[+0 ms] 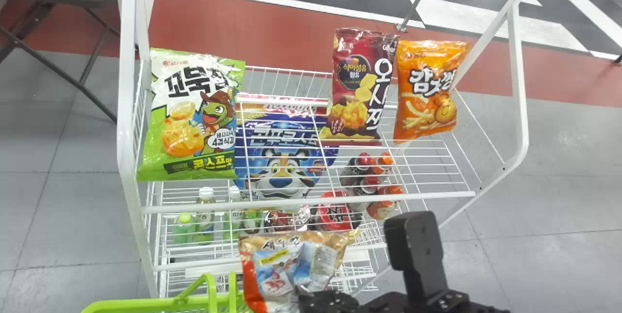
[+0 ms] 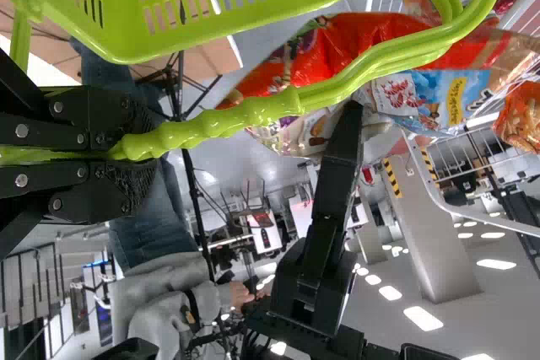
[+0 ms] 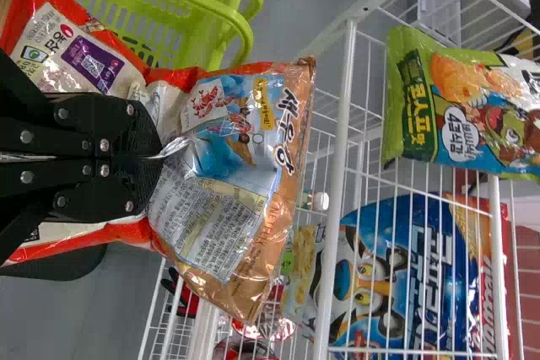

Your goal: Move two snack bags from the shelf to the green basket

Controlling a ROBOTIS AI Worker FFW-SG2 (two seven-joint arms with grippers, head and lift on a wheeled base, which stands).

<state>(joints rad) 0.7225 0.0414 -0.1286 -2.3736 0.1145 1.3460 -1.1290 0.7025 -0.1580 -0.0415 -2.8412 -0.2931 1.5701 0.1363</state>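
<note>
Your R claw [image 3: 154, 158] grips the red-orange snack bag [image 3: 232, 137]; green basket [image 1: 160, 304] is just L (L claw [image 2: 139, 152] grips its handle [image 2: 253, 114], btw).

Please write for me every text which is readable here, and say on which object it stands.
"새우깡": snack bag in the right pincer
"콘스프맛", "4겹식감": green snack bag
"오사쯔", "식이섬유 함유": dark red snack bag
"감자깡": orange snack bag
"콘푸로스트": blue bag behind the wires
Too small to read: fine print on the held bag's back panel, labels of the lower bottles.
</note>
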